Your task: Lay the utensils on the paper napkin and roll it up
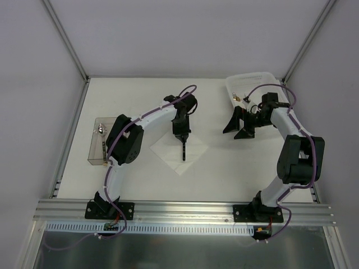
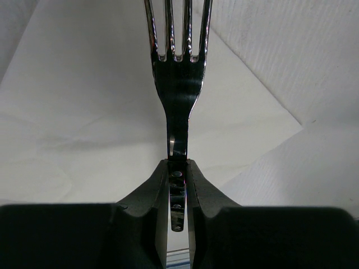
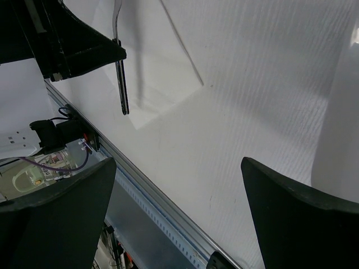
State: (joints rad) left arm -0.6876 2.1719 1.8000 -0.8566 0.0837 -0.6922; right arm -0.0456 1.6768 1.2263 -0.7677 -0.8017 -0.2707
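Left gripper (image 1: 181,136): clamped on a fork (image 1: 183,150), held over the middle of the napkin (image 1: 167,151).
Right gripper (image 1: 236,130): jaws spread wide, nothing between them; positioned to the right of the napkin, well apart from it.
Napkin: laid flat on the table (image 1: 140,101) as a diamond, one corner pointed at the near rail (image 1: 185,208).
Fork contact: whether the fork touches the napkin cannot be told.
Open room, napkin edges: bare table is seen on all four sides; the widest free strip lies beyond the far corner.
Left of the napkin: a clear box (image 1: 96,151) is partly covered by the left arm; a spoon (image 1: 101,129) is seen inside it.
Far right of the napkin: a white basket (image 1: 255,81) is set in the table corner, with small metal pieces (image 1: 238,97) in it.
Left wrist view only: four tines of the fork (image 2: 178,84) are shown pointing away over the napkin (image 2: 84,112), with the handle pinched in the left gripper (image 2: 179,165).
Right wrist view only: the fork (image 3: 121,84) is seen side-on, with the napkin's (image 3: 162,61) right corner and edge beyond it; bare table and the near rail show in the right gripper (image 3: 178,168) gap.
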